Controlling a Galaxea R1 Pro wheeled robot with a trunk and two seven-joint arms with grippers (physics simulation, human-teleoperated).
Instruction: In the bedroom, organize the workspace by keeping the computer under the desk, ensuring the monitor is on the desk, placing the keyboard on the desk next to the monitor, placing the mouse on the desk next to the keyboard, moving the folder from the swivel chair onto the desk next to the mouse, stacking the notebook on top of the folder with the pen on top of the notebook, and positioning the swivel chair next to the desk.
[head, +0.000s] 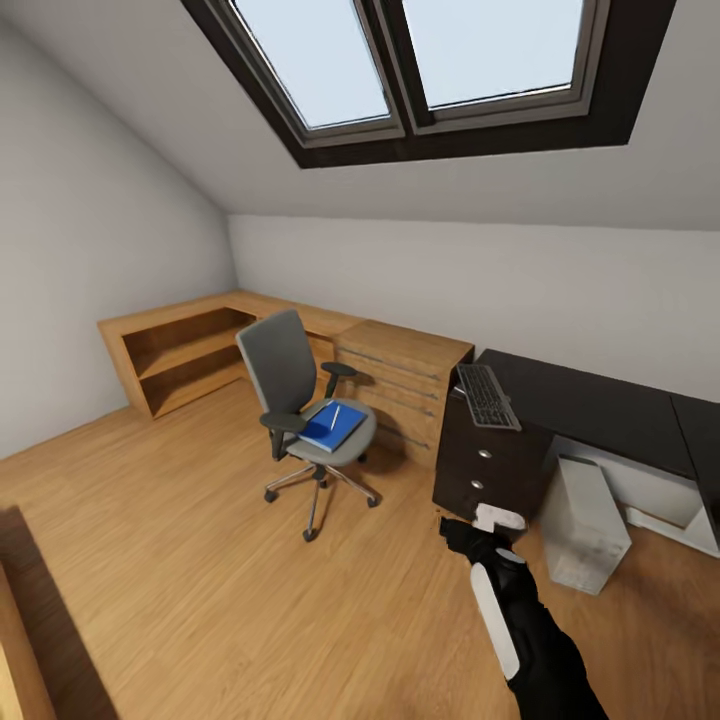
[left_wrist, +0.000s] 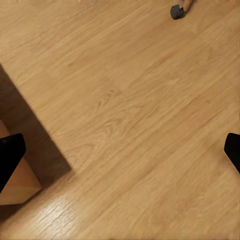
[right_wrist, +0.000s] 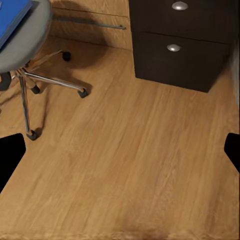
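folder (head: 331, 424): on the swivel chair (head: 300, 400) seat, ten o'clock of the right gripper (right_wrist: 120, 147)
grippers: right and left gripper (left_wrist: 120, 150) – both spread, empty
risk: pen (head: 335, 417) may roll off – tilted lift

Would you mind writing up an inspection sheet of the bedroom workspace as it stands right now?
Surface: black desk carries the keyboard, which lies on the pedestal end and overhangs the edge; no monitor or mouse seen on it.
Job's things: blue folder lies on the swivel chair seat with the white pen on top; the chair stands apart from the desk; the computer stands on the floor under the desk.
Clutter: nothing seen.
Grippers: left gripper and right gripper open and empty, over bare floor.
Cables: nothing seen.
Surroundings: light-wood shelf unit, drawer chest, skylights, wood floor.
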